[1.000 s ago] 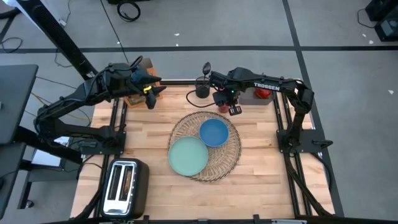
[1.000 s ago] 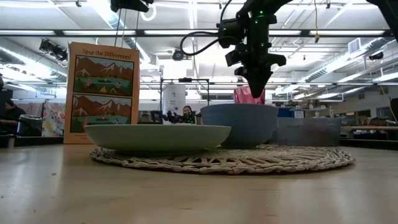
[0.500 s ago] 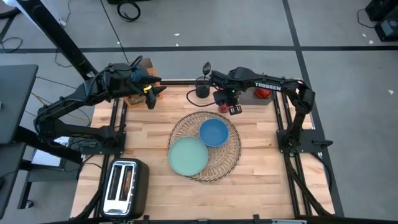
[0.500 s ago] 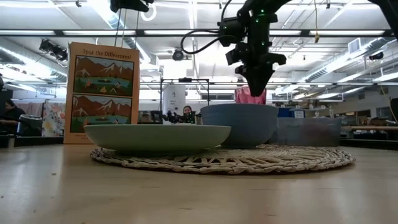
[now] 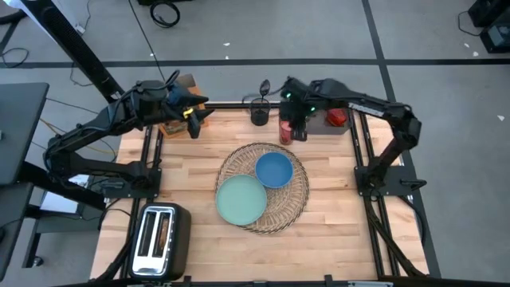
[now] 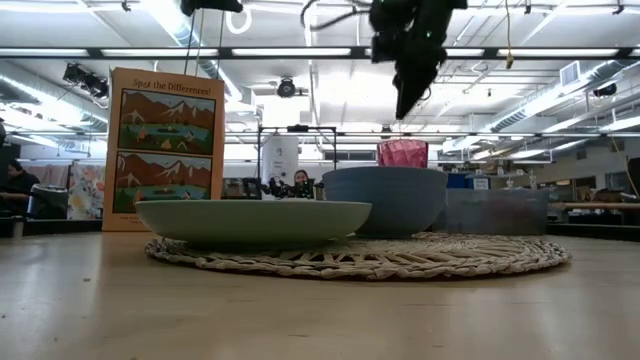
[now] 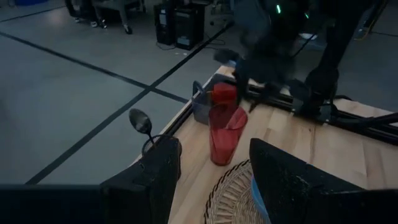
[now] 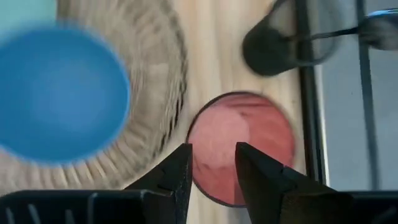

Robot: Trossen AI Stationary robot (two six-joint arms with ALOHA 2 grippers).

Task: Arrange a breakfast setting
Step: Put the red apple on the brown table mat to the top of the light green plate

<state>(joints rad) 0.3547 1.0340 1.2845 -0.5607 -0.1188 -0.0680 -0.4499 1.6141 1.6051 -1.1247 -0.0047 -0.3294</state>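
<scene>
The round wicker placemat (image 5: 292, 198) lies mid-table and carries the teal plate (image 5: 241, 199) and the blue bowl (image 5: 274, 169). Just past the mat's far edge, the red cup (image 5: 284, 131) stands upright on the wood. My right gripper (image 6: 405, 98) hangs open above the cup (image 8: 242, 146), pointing down, clear of its rim. The orange cereal box (image 6: 165, 150) stands upright at the far left. My left gripper (image 5: 194, 121) waits open by the box with nothing between its fingers (image 7: 158, 171). The spoon (image 7: 140, 121) stands in a dark holder (image 5: 259, 113), and the apple (image 5: 339, 117) lies at the far right.
A silver toaster (image 5: 159, 239) sits at the near left corner. The grey tray (image 5: 335, 126) holding the apple stands at the far right by the right arm's frame. Bare wood lies to the left and right of the placemat.
My right gripper has let go of the red cup and gone up and a little toward the far edge, rolling about its wrist. The cup stays standing where it was.
</scene>
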